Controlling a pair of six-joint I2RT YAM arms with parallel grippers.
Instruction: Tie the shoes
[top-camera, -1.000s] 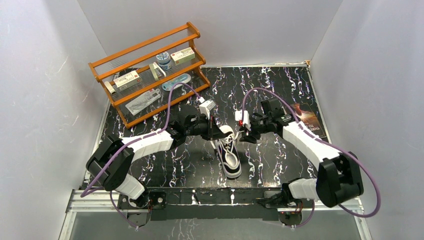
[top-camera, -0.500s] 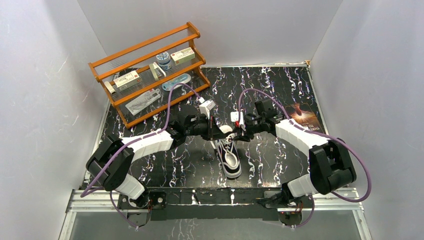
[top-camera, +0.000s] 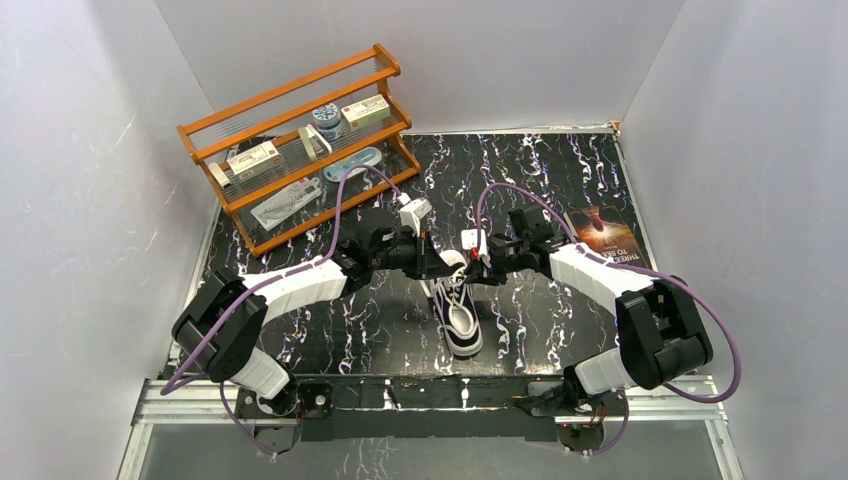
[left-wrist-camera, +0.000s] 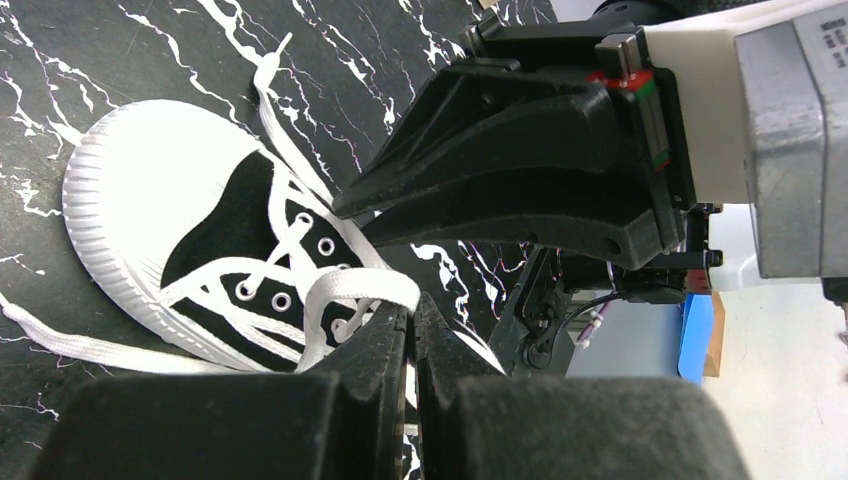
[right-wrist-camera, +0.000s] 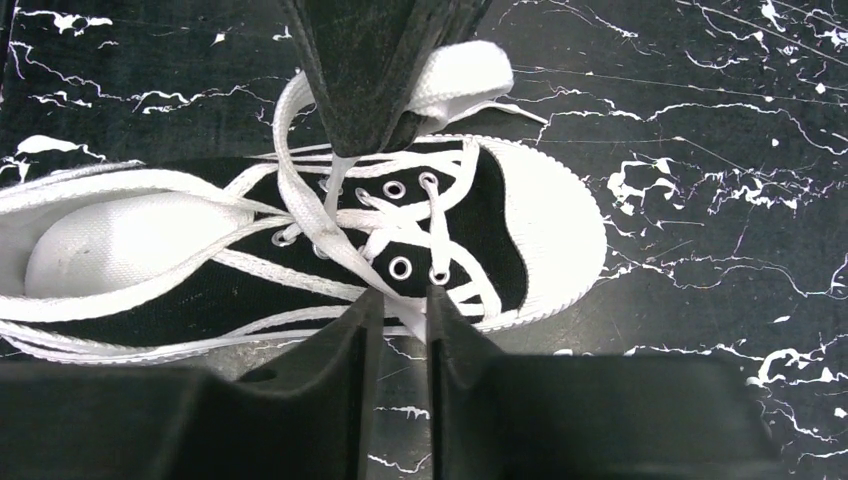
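The small black canvas low-top sneaker with a white rubber toe cap (top-camera: 460, 318) stands on its sole near the middle of the black, white-veined tabletop (top-camera: 560, 170). It is a little toward the near edge, with the toe pointing to the far edge. The left fingers (left-wrist-camera: 408, 335) are pressed together and pinch a flat white lace loop (left-wrist-camera: 352, 285) just above the eyelets. The right fingers (left-wrist-camera: 355, 212) are nearly together, and a white lace strand (right-wrist-camera: 345, 262) runs into their narrow gap, but they are still closing on it.

Both pairs of fingers are very near each other over the lacing. If they pull apart unevenly, the lace loop could slip out of the left fingers, because only a short part of it is held. Nothing holds the light sneaker down, so a strong pull could tilt or drag it. The fingers could also bump together.

From above, the fingers cover the toe and the lacing, so it cannot be told whether any knot exists. The right wrist view cuts off the heel. In the left wrist view one loose lace leaves the picture at its left side.
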